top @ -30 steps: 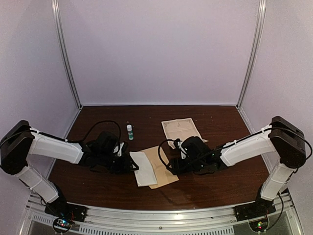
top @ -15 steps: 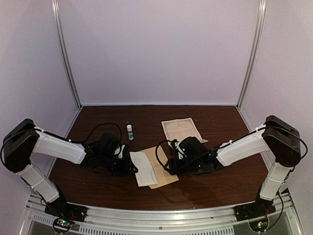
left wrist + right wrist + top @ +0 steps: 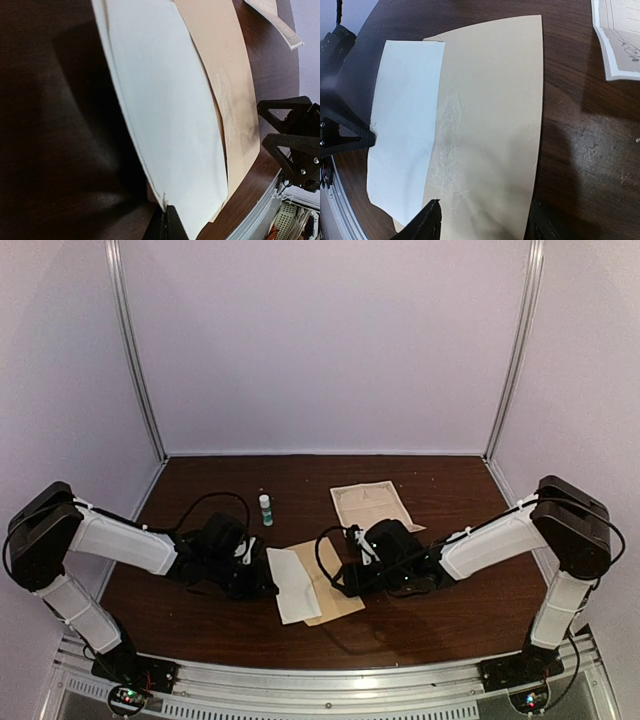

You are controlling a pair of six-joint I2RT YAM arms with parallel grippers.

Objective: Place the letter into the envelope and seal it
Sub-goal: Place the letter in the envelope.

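Tan envelope [image 3: 335, 592] lies flat on the dark bench [image 3: 450, 625], right in the middle between your two arms. A white sheet [image 3: 290, 585] lies over its left part and sticks out past the envelope's left edge. Your left fingers [image 3: 170, 227] are pressed together with the white sheet's outer edge pinched between them. In the left wrist view that edge rides up off the wood with a shadow under it. Your right fingers [image 3: 427, 220] stand well apart, low over the envelope's right side and gripping nothing. In their own view, one tip is over the tan paper and the other is just off its edge above bare wood; I can't tell whether they touch the paper. The two sets of fingers face each other across the papers. The right wrist view also shows a scuffed, paler patch running down the envelope beside the sheet's edge. The letter [image 3: 372, 505], the cream one with the pale border, lies flat on the bench farther back and to the right. It is apart from the envelope and neither arm touches it, and one corner of it shows at the top right of the right wrist view. A small white-and-green bottle [image 3: 265, 508] stands upright behind your left arm, to the left of the letter.
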